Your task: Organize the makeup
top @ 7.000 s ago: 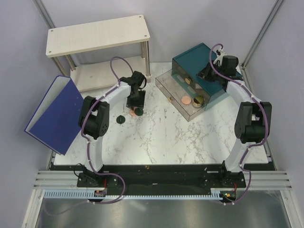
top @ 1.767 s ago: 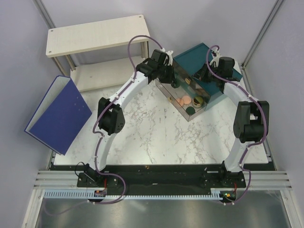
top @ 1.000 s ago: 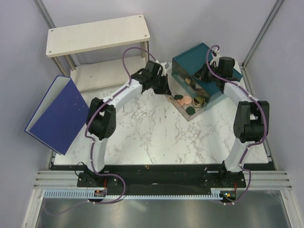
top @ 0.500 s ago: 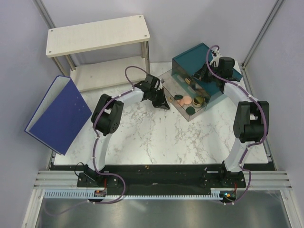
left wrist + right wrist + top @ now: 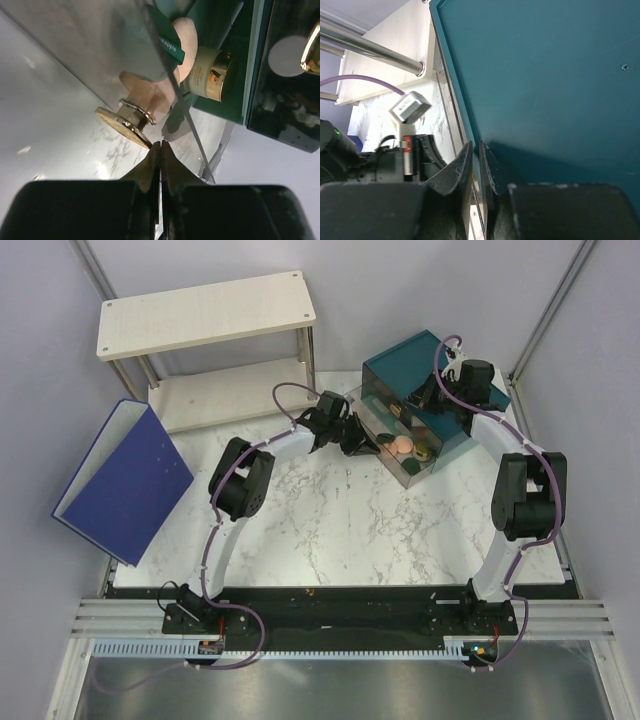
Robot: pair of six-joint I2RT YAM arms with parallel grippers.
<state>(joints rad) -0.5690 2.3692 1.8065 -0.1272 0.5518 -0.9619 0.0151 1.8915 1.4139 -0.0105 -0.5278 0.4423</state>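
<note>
The makeup lies in a clear drawer (image 5: 408, 468) that juts out of the teal drawer box (image 5: 408, 358). Through its clear front I see a peach-pink compact (image 5: 186, 34), a gold-rimmed tin (image 5: 210, 80) and a dark green disc (image 5: 169, 41). From above, the compact (image 5: 400, 446) and the tin (image 5: 422, 452) show. My left gripper (image 5: 161, 144) is shut with nothing in it, its tips right beside the drawer's gold knob (image 5: 123, 125). My right gripper (image 5: 476, 145) is shut on the thin edge of the teal box's wall (image 5: 560, 75).
A white two-level shelf (image 5: 205, 315) stands at the back left. A blue binder (image 5: 125, 480) leans at the table's left edge. The left arm (image 5: 290, 440) stretches across the marble table (image 5: 330, 520) toward the drawer.
My left gripper, now shut, has moved right to the drawer front, and the clear drawer has slid further into the teal box. The right arm has not moved.
</note>
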